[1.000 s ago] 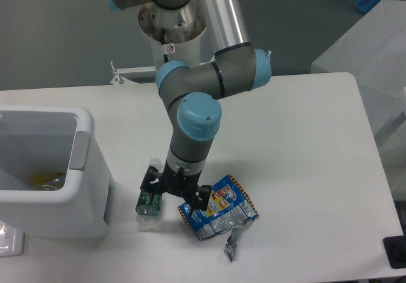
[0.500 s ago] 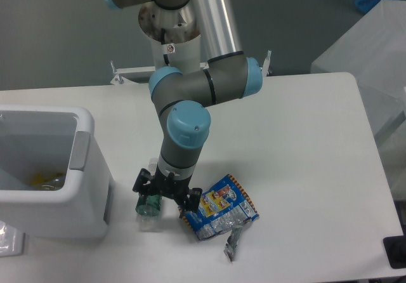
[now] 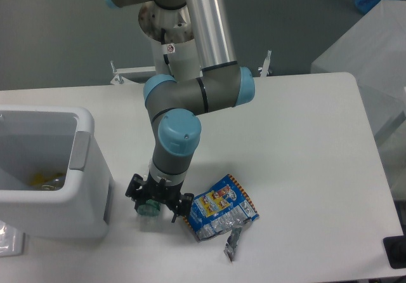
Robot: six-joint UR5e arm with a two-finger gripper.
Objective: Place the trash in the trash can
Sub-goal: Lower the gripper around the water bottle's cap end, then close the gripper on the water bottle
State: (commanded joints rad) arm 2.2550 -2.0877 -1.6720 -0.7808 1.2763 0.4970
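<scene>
I see my gripper spread wide, its two fingers straddling the bottle lying on the table, not yet pinching it. The bin sits at nine o'clock, the snack bag at three o'clock. Since a second ago, the gripper has shifted left over the bottle.

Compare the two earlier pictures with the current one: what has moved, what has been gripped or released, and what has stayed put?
The gripper has slid left, from between the bottle and the snack bag to over the bottle, its fingers now either side of it. No grip is visible yet and nothing was released. The bottle, snack bag, foil scrap and trash can have not moved.
</scene>
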